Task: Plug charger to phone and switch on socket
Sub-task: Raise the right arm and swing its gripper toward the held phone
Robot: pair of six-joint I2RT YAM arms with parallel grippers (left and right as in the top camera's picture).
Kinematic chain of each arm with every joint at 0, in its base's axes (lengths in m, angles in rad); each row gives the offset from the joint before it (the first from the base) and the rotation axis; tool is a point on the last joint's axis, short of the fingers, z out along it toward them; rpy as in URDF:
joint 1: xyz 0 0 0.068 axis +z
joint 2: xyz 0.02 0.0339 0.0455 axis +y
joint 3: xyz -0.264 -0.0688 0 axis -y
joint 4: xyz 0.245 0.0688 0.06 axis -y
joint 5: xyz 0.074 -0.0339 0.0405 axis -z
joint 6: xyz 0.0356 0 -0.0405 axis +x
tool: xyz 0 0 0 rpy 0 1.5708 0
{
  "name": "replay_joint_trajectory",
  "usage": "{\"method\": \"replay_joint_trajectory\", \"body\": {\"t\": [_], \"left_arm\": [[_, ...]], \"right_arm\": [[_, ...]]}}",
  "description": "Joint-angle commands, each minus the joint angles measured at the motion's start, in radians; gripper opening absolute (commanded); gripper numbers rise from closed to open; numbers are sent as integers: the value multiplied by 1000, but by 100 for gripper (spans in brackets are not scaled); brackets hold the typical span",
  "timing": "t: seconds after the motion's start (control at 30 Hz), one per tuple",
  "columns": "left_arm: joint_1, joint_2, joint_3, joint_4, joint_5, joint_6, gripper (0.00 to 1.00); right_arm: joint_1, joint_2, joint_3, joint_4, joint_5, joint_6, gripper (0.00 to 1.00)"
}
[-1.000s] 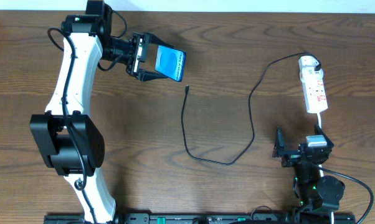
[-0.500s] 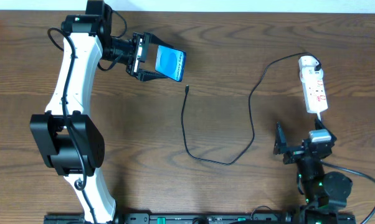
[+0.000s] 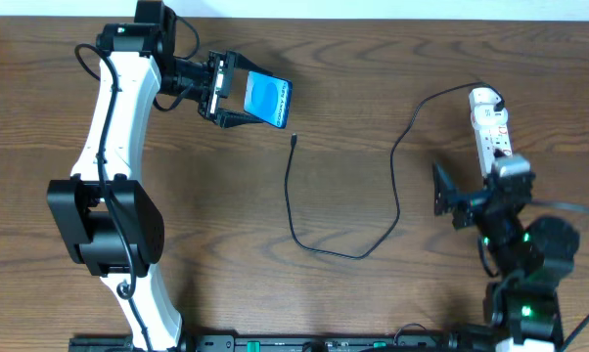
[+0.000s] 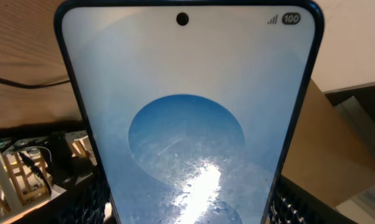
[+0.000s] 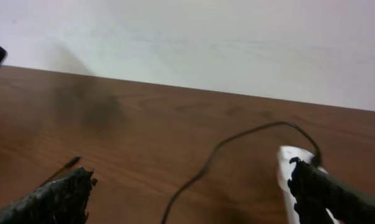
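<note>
One thin, limp-looking charger (image 3: 291, 200) loops across the counter (image 3: 373, 59) between the phone (image 3: 268, 100), pinched in the left end effector (image 3: 238, 95), and the socket (image 3: 490, 122), beside which the right end effector (image 5: 190, 180) hangs spread; I'd judge it best gripped just behind its small plug (image 3: 293, 139).

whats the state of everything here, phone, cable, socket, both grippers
phone: screen lit, held in the left gripper, charger not in it
charger: slack on the table, free plug lying loose just beside the phone
socket: lying flat, switch too small to tell on or off
left gripper: shut on the phone
right gripper: open, empty, close to the socket
</note>
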Motion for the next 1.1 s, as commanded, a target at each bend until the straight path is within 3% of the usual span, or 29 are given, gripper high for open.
{"method": "replay_joint_trajectory", "body": {"t": [0.0,0.37,0.63,1.07], "left_arm": [[-2,-13,1,-6,38,-12,67],[-2,-13,1,-6,-7,-12,67],[-2,-13,1,-6,-7,-12,67],[-2,-13,1,-6,-7,-12,68]], "right_arm": [[-3,121,113,-37,-108,12,99],[-128,469,471,-302,-427,12,99],[-156,586,637,-359,-583,13,99],[-155,727,900,-520,-599,5,99]]}}
